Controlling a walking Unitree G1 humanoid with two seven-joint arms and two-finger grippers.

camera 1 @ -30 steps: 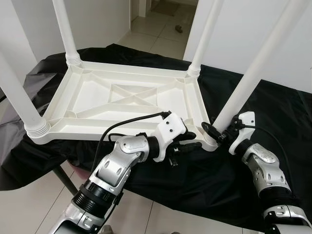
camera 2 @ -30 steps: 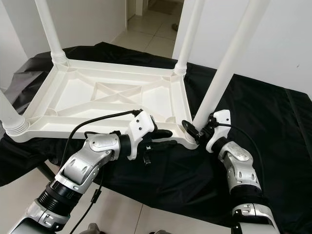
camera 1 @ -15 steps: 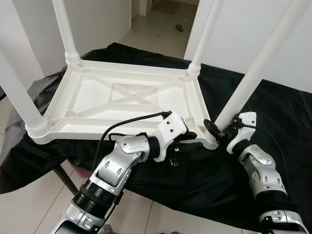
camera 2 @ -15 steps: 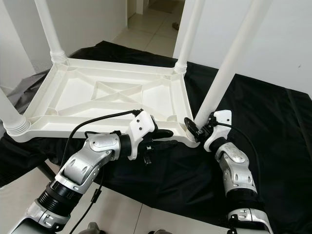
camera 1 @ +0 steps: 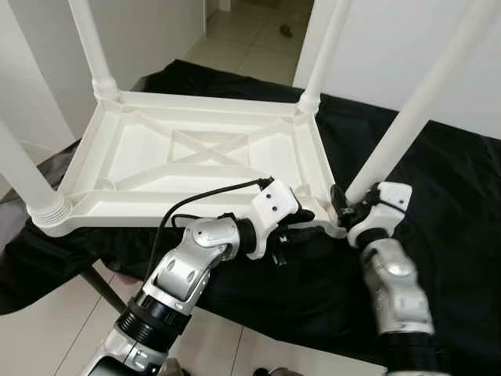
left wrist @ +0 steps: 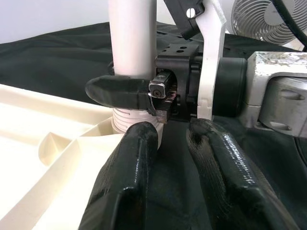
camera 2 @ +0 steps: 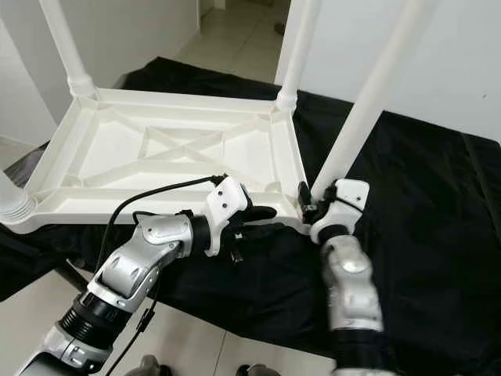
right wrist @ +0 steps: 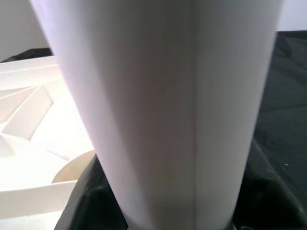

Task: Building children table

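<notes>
Right hand (camera 1: 342, 205) pinched the base of the near-right leg (camera 1: 407, 117), one finger visible across the leg in the left wrist view, right above its socket. Left hand (camera 1: 307, 223) sat at 9 o'clock of that corner, fingers (left wrist: 129, 191) a little apart, around the near rim of the tabletop (camera 1: 196, 157), nothing clamped tight as far as I could tell.

Tabletop lay upside down, ribs up, all four legs standing in the corner sockets. Near-right leg tilted toward 1 o'clock in the head views, could be lens angle.

Risk, judged: leg not fully seated or threaded, so a twist by the right hand could spin the whole light tabletop instead, if the left hand's hold slipped. Near-left corner overhung the counter edge, so a push toward 7 o'clock might tip it off.

Counter was draped in black cloth (camera 1: 438, 188), loose and wrinkled, likely slippery under plastic. Tiled floor (camera 1: 47, 329) below, white walls, open doorway at 12 o'clock, a fan (left wrist: 259, 19) behind the right arm.
</notes>
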